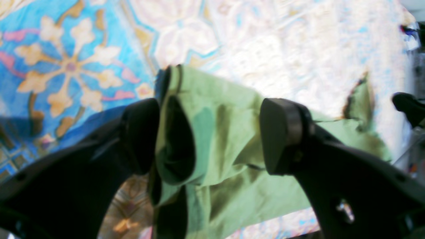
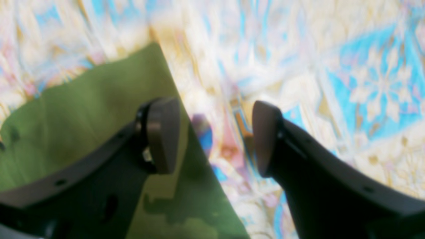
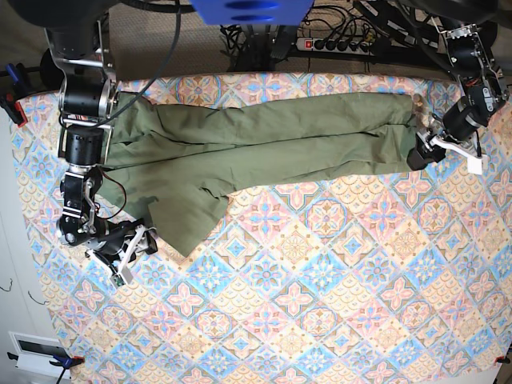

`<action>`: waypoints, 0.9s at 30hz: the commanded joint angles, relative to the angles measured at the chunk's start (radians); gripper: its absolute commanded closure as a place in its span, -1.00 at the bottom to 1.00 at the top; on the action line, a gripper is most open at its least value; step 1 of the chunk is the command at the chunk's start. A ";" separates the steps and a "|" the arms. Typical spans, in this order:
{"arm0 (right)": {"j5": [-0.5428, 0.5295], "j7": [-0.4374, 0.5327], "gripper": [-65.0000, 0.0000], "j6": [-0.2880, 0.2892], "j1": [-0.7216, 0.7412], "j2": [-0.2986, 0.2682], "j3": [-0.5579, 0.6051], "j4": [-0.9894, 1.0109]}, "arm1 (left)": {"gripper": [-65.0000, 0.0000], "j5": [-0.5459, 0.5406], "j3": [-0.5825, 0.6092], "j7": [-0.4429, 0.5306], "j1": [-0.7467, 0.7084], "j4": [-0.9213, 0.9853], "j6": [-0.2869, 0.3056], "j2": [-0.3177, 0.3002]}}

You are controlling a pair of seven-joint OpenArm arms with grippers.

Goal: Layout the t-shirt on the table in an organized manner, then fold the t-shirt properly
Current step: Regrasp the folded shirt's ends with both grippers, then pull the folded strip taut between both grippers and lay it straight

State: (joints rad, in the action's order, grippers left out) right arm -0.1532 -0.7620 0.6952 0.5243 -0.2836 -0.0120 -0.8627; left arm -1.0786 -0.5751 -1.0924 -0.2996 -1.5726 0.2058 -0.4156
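In the left wrist view, the left tool [image 1: 209, 136] stood partly open over a bunched edge of the t-shirt [image 1: 225, 146], gripping nothing, likely so the cloth could settle on the worktop [image 1: 66, 66]. In the right wrist view, the right tool [image 2: 215, 136] was partly open and empty, one finger above the shirt's straight edge and the other over bare patterned cloth. In the base view, the t-shirt [image 3: 272, 140] lay along the far side of the worktop [image 3: 320, 320], its long axis running left to right, one flap reaching toward the near left.
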 commanded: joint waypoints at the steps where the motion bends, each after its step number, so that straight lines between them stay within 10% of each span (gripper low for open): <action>1: 0.002 -0.003 -0.04 0.003 0.009 -0.015 -0.003 -0.003 | -0.45 -0.024 -0.019 0.014 0.004 -0.016 0.004 -0.021; 13: 0.002 -0.003 -0.01 0.003 -0.019 -0.013 0.131 -0.005 | -0.45 -0.062 -0.043 0.013 0.010 -0.016 0.002 -0.022; 27: -0.001 -0.018 1.00 0.003 -0.042 -0.012 0.126 -0.043 | -0.45 -0.059 -0.043 0.014 0.040 -0.016 0.002 -0.022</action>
State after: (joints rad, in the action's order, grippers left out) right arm -0.1543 -0.7773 0.6918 0.4606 -0.2867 0.1173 -0.8886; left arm -1.1198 -0.6067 -1.0882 -0.2630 -1.5726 0.1997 -0.4164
